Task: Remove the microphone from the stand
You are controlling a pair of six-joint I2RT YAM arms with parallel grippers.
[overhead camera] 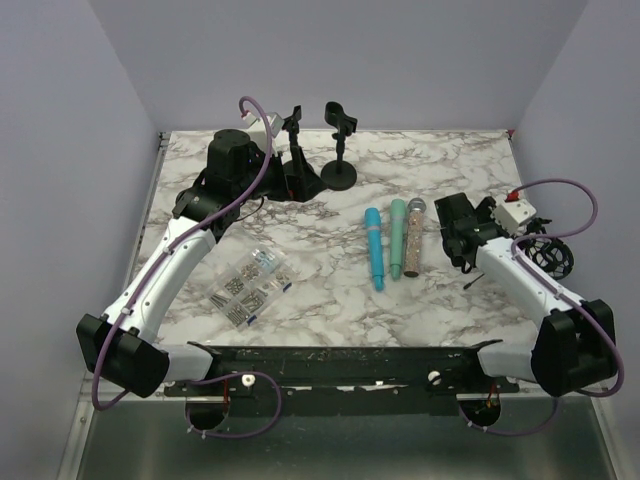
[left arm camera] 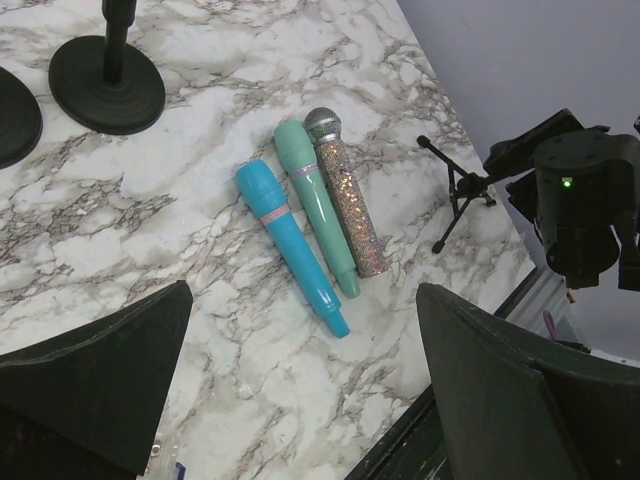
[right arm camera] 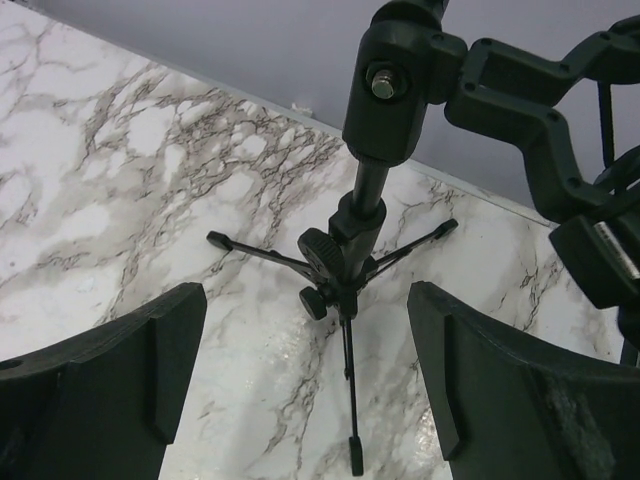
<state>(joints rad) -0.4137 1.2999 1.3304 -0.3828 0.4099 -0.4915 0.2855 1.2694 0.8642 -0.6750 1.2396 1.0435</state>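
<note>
Three microphones lie side by side on the marble table (overhead camera: 330,300): a blue one (overhead camera: 375,250) (left arm camera: 290,245), a green one (overhead camera: 397,236) (left arm camera: 318,205) and a glitter one (overhead camera: 413,235) (left arm camera: 348,200). A round-base stand (overhead camera: 339,172) (left arm camera: 106,82) with an empty clip (overhead camera: 340,115) stands at the back. A second stand (overhead camera: 294,130) is beside it. My left gripper (overhead camera: 290,178) (left arm camera: 303,300) is open and empty near these stands. My right gripper (overhead camera: 465,255) (right arm camera: 307,295) is open and empty over a small tripod stand (right arm camera: 350,270) (left arm camera: 455,190). No microphone shows in any stand.
A clear box of small parts (overhead camera: 250,283) lies at the front left. A round shock mount (overhead camera: 550,255) hangs by the right wall, its arm in the right wrist view (right arm camera: 540,110). Walls close the table on three sides.
</note>
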